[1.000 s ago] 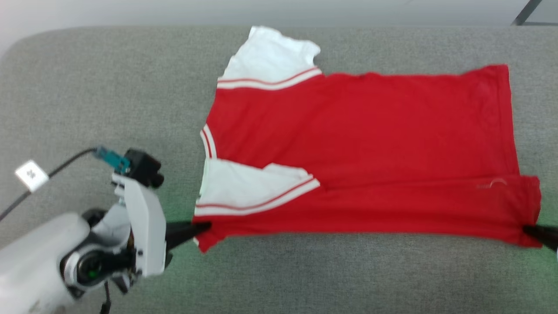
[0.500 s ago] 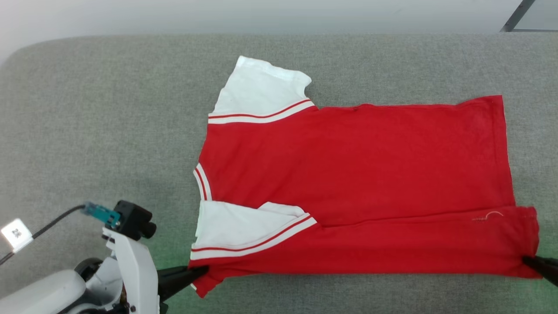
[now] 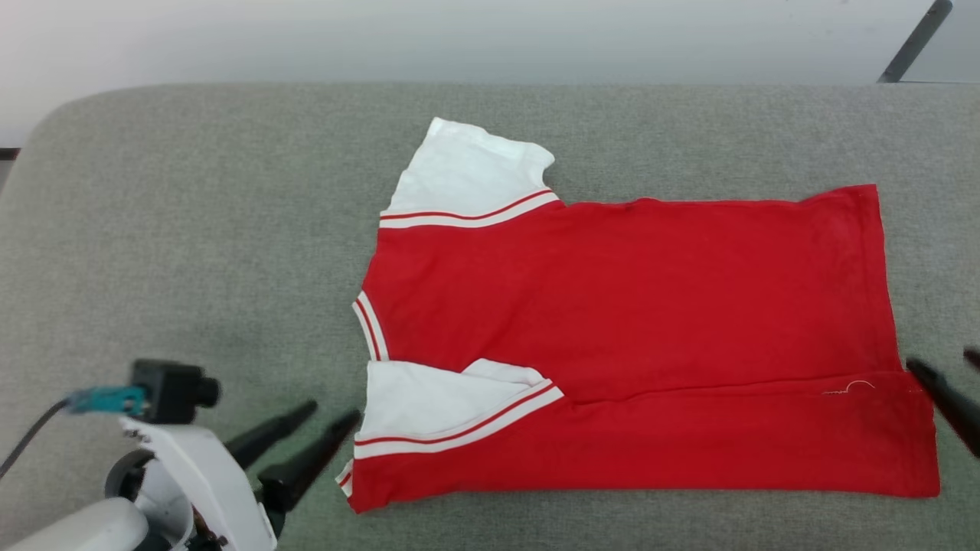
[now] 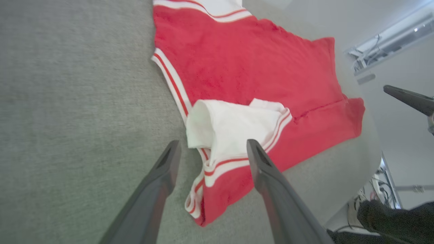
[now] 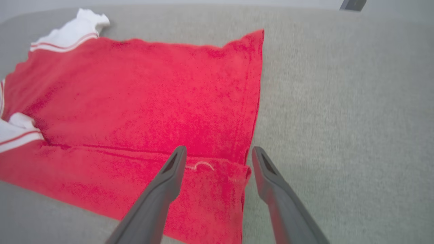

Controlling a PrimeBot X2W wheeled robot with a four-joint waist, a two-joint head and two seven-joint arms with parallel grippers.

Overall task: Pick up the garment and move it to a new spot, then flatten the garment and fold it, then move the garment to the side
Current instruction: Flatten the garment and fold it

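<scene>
The red garment [image 3: 635, 306] lies spread on the grey fabric counter [image 3: 191, 229], near edge folded over, white sleeves to the left. The left tool [image 3: 331, 409] gapes open just beside its near-left corner. The right tool [image 3: 941, 358], also open, is at the near-right hem.

White forearm [image 3: 205, 480], dark tapered fingers [image 3: 310, 458]
</scene>
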